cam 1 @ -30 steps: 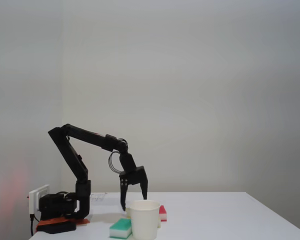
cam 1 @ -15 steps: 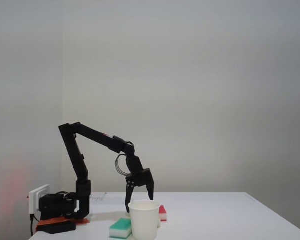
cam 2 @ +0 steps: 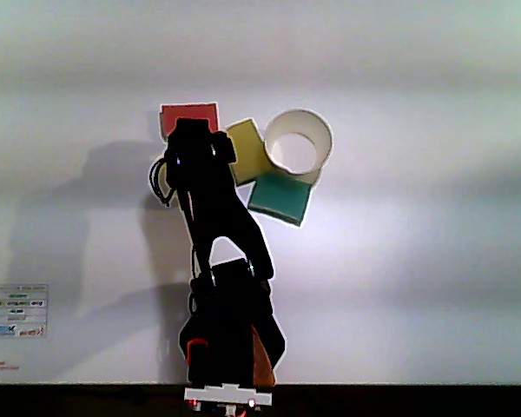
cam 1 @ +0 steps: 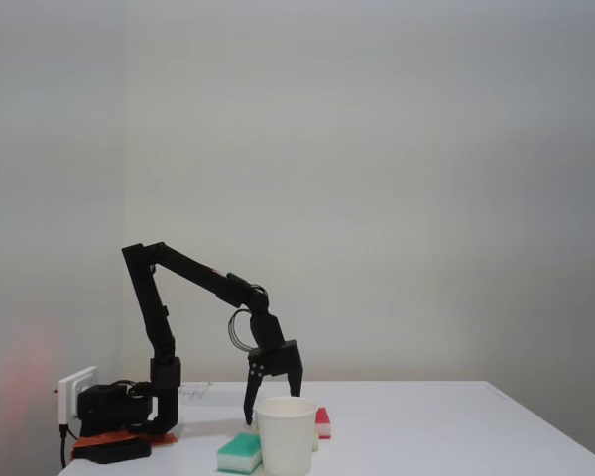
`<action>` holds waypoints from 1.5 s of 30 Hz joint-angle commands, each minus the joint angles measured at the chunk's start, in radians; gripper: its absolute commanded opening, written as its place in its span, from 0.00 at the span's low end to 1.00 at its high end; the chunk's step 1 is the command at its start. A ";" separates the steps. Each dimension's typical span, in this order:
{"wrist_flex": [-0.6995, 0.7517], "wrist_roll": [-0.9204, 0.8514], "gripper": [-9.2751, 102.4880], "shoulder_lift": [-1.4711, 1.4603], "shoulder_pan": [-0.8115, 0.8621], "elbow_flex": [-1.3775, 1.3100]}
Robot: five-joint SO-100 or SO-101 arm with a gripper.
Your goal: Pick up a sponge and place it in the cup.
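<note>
While our gripper (cam 1: 270,405) is hanging wide open and empty, we are judging this the approach step, needing a descent onto the sponge (cam 2: 247,149) lying just beside it. Beyond the sponge, touching it, the cup (cam 2: 300,143) is standing upright and looking empty.

white table (cam 1: 456,436), cup (cam 1: 286,434), four sponges
</note>
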 commanded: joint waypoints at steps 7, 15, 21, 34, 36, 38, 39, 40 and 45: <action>-0.034 0.040 0.38 -0.034 -0.009 0.029; -0.064 0.100 0.21 -0.058 -0.009 0.040; -0.064 0.132 0.09 -0.058 -0.003 0.040; -0.054 0.166 0.08 0.038 0.008 0.017; -0.043 0.163 0.08 0.071 0.008 -0.003; -0.040 0.153 0.08 0.097 0.005 -0.028; -0.032 0.152 0.08 0.107 0.005 -0.046; -0.015 0.153 0.08 0.115 0.003 -0.067; 0.074 0.169 0.08 0.130 0.008 -0.213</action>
